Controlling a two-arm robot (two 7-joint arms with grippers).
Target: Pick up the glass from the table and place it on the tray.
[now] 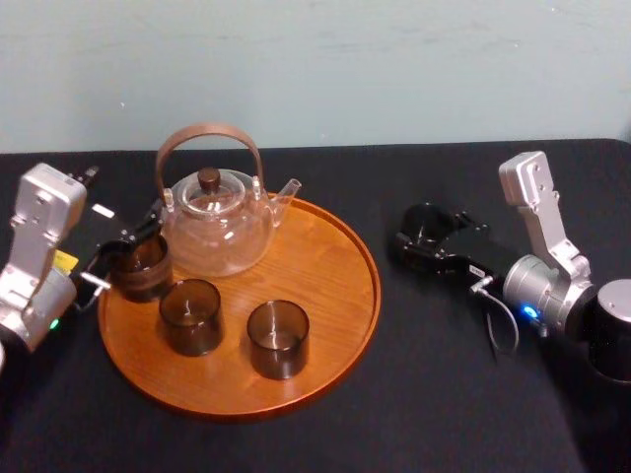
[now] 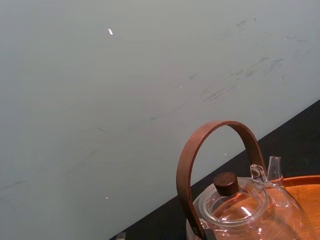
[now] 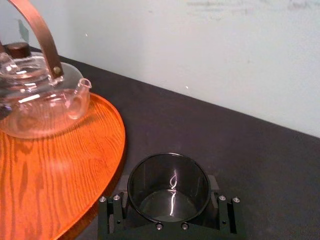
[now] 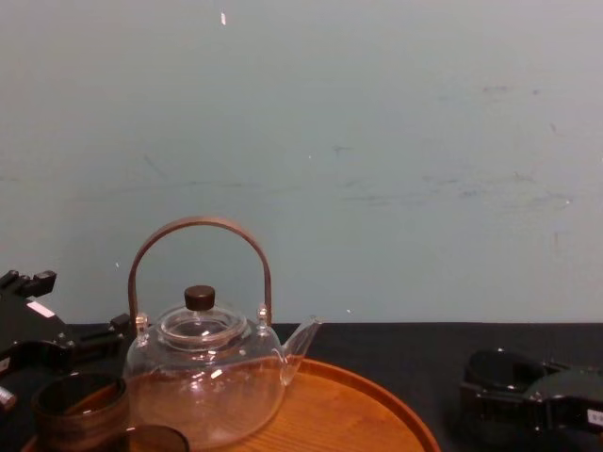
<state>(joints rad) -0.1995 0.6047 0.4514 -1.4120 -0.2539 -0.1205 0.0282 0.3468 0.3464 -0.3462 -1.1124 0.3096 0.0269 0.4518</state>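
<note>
Head view has the left gripper (image 1: 123,251) by a tumbler (image 1: 143,271) at the left edge of the tray (image 1: 340,296), grip impossible to tell. Right of it, the right gripper (image 3: 170,200) encloses the glass (image 3: 169,187) on the table (image 1: 444,394), hold equally unclear; held loosely, it could slip or clip the raised rim. It is dark, smooth, straight-walled

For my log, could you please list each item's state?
teapot: upright on tray, lid on.
left glass: upright, at tray's left edge, beside left tool.
middle glass: upright, empty, on tray.
near glass: upright, empty, on tray.
right glass: upright, empty, on table, within right tool.
</note>
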